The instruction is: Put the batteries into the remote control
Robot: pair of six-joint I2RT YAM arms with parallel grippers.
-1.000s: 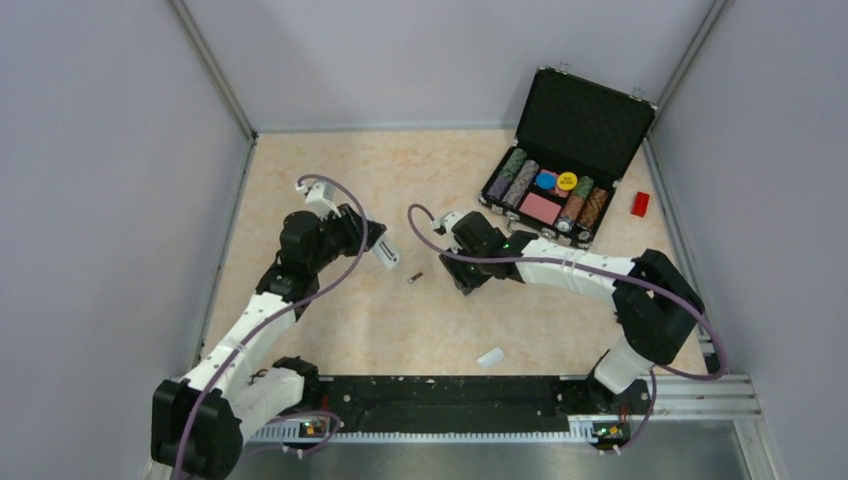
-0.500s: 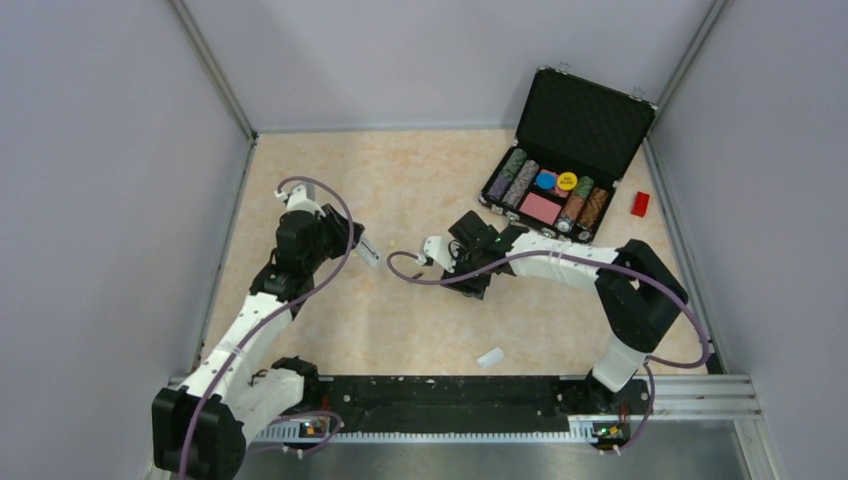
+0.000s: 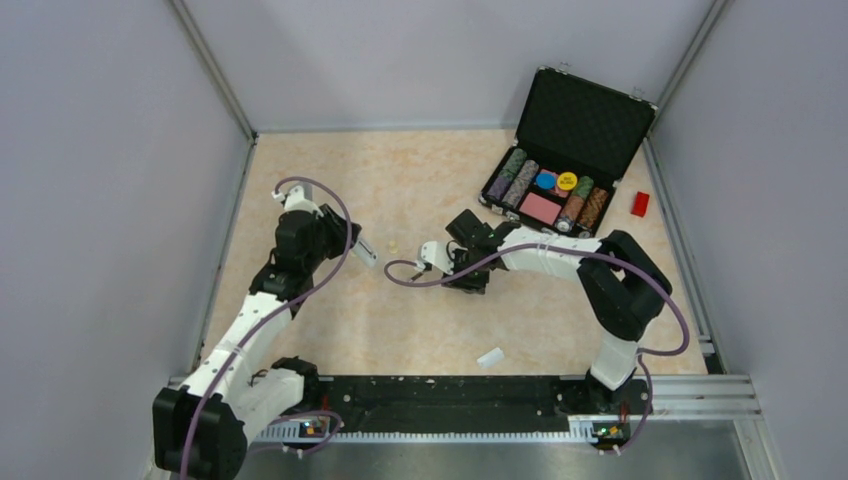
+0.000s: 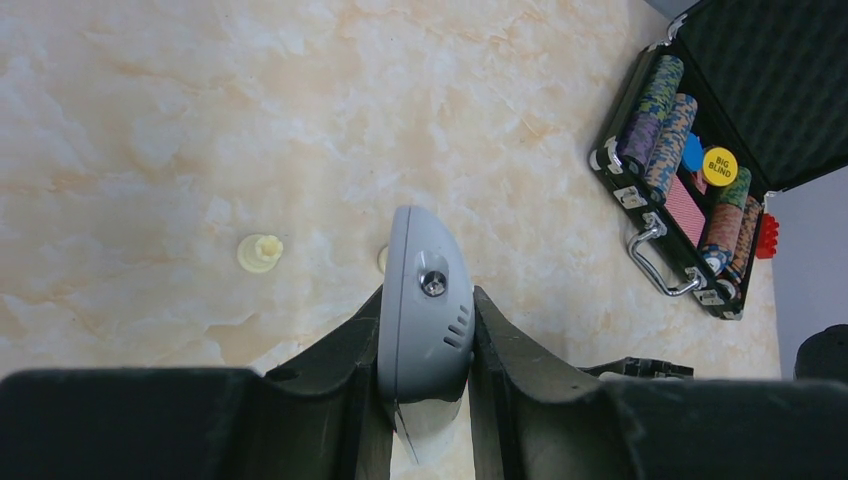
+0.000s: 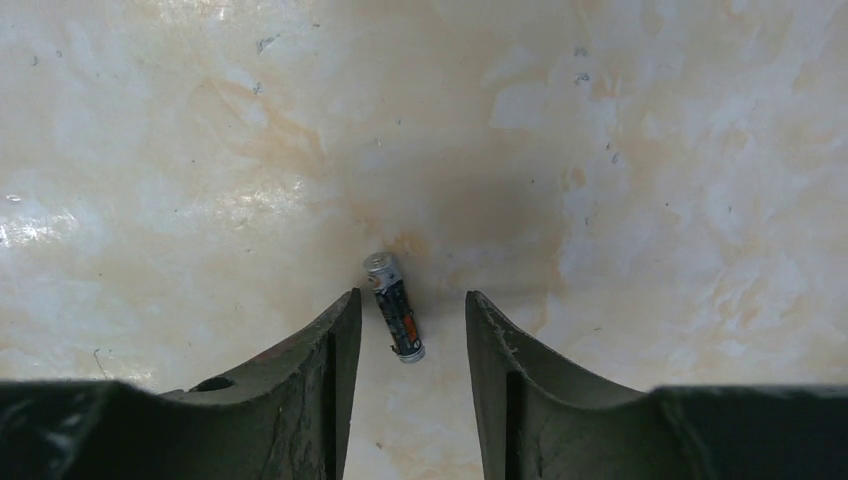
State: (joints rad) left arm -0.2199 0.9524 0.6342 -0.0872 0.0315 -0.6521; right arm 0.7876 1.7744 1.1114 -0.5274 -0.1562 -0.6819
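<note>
My left gripper (image 4: pixel 425 300) is shut on the slim white remote control (image 4: pixel 424 290), holding it edge-on above the table; it also shows in the top view (image 3: pixel 364 250). My right gripper (image 5: pixel 405 300) is open and low over the table, jaws on either side of one small dark battery (image 5: pixel 394 306) with metallic ends that lies flat between the fingertips, untouched. In the top view the right gripper (image 3: pixel 452 272) covers that battery. A second battery lies on the table just left of the right gripper.
An open black case of poker chips (image 3: pixel 560 165) stands at the back right, with a red block (image 3: pixel 640 203) beside it. A small white cover piece (image 3: pixel 490 357) lies near the front. A cream peg (image 4: pixel 260 252) lies on the table beyond the remote.
My left gripper has drawn the remote back to the left. My right gripper has turned and come down over the battery, which now lies between its open jaws.
</note>
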